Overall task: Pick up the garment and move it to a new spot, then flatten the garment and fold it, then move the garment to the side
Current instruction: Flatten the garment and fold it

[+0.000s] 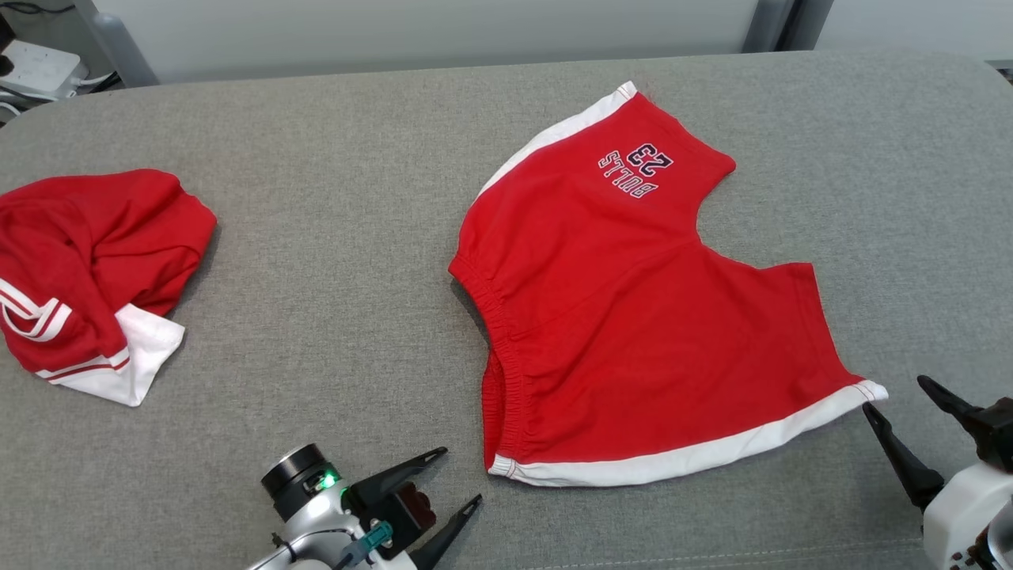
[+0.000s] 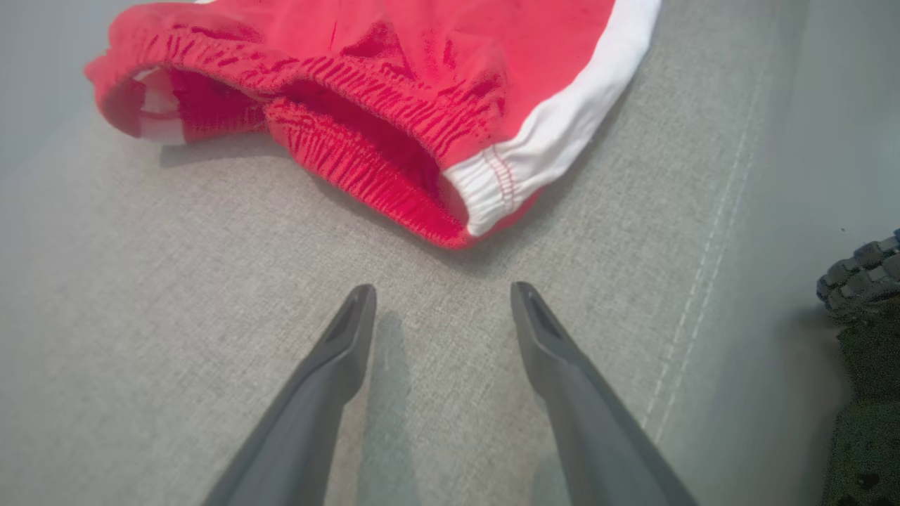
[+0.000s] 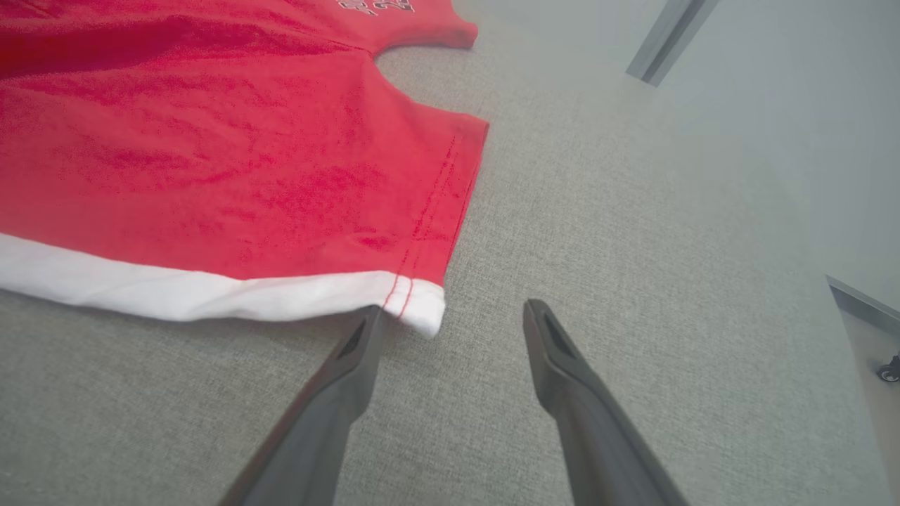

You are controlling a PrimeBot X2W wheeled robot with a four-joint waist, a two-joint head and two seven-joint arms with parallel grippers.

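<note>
The garment (image 1: pixel 633 317), red shorts with white side stripes and "BULLS 23" print, lies spread flat on the grey cloth table (image 1: pixel 356 237), right of centre. My left gripper (image 1: pixel 460 475) is open and empty, just short of the elastic waistband corner (image 2: pixel 457 204); the left wrist view has its fingers (image 2: pixel 443 288) apart over bare cloth. My right gripper (image 1: pixel 894 394) is open at the near-right hem corner. In the right wrist view (image 3: pixel 453 306) its left fingertip (image 3: pixel 365 330) sits against the white hem corner (image 3: pixel 422 309) of the shorts (image 3: pixel 211 161), gripping nothing.
A second red garment with white trim (image 1: pixel 87 261) lies crumpled at the table's left edge. A stitched seam (image 2: pixel 703 281) runs along the table's near edge. The far edge meets a pale wall (image 1: pixel 435 32).
</note>
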